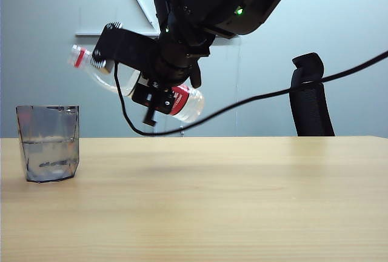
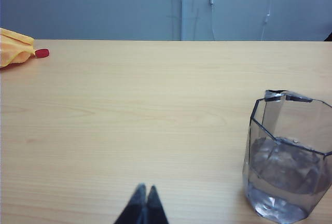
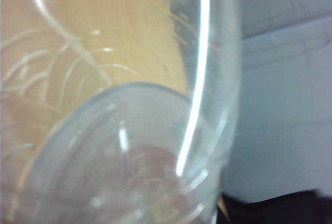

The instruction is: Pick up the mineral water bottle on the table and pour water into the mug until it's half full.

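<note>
My right gripper [image 1: 156, 87] is shut on the mineral water bottle [image 1: 187, 102] and holds it in the air, tipped almost level. Its red-ringed neck [image 1: 79, 58] points left, above the right rim of the mug [image 1: 47, 144]. I see no stream leaving the bottle. The smoky faceted mug stands on the table [image 1: 212, 201] at the left with water [image 1: 48, 156] in its lower part. In the right wrist view the clear bottle [image 3: 129, 146] fills the frame and hides the fingers. My left gripper [image 2: 144, 190] is shut and empty, low over the table, apart from the mug [image 2: 288, 156].
An orange cloth [image 2: 14, 47] with a small red object [image 2: 42, 53] beside it lies at the table's far edge in the left wrist view. A black chair back [image 1: 310, 101] stands behind the table. A black cable [image 1: 273, 95] hangs from the right arm.
</note>
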`<state>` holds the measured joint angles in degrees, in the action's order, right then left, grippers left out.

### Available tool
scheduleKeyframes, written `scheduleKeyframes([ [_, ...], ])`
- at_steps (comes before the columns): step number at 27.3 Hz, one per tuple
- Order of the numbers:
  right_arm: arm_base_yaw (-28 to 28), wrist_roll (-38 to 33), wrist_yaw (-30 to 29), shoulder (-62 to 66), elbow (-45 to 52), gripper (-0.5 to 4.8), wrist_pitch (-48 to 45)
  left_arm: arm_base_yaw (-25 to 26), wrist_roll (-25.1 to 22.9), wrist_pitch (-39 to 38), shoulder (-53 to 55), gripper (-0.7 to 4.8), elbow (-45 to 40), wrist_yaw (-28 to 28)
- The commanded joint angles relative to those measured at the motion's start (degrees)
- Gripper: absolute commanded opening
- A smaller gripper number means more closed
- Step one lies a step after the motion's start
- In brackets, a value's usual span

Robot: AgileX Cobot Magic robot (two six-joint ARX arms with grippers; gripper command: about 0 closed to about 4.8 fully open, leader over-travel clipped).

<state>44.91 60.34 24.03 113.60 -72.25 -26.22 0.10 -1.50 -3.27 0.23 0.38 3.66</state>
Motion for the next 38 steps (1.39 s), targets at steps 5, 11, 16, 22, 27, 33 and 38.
scheduleKeyframes([
  [5, 0.0, -32.7, 1.7, -2.3, -0.5, 2.32, -1.6, 0.0, 0.0, 0.5, 0.1, -0.02, 0.1, 0.0],
  [11, -1.4, -56.5, -1.5, -4.7, -0.5, 2.21, 1.2, 0.0, 0.0, 0.5, 0.1, -0.02, 0.1, 0.0],
  [16, -3.1, -63.8, -9.5, -5.4, -0.5, 2.05, 1.1, 0.0, 0.0, 0.5, 0.1, -0.02, 0.1, 0.0],
  [22, -4.6, -69.9, -11.2, -8.2, 9.1, 2.04, -9.1, 0.0, 0.0, 0.5, 0.1, -0.02, 0.1, 0.0],
  [27, -5.7, -71.6, -11.3, -15.9, 22.6, 1.98, -16.2, 0.0, 0.0, 0.5, 0.1, -0.02, 0.1, 0.0],
  [33, -5.6, -70.7, -14.5, -21.4, 32.3, 1.98, -18.2, 0.0, 0.0, 0.3, 0.1, -0.02, 0.1, 0.0],
  [38, -5.0, -70.7, -15.0, -21.7, 37.2, 1.98, -22.5, 0.0, 0.0, 0.3, 0.1, -0.02, 0.1, 0.0],
])
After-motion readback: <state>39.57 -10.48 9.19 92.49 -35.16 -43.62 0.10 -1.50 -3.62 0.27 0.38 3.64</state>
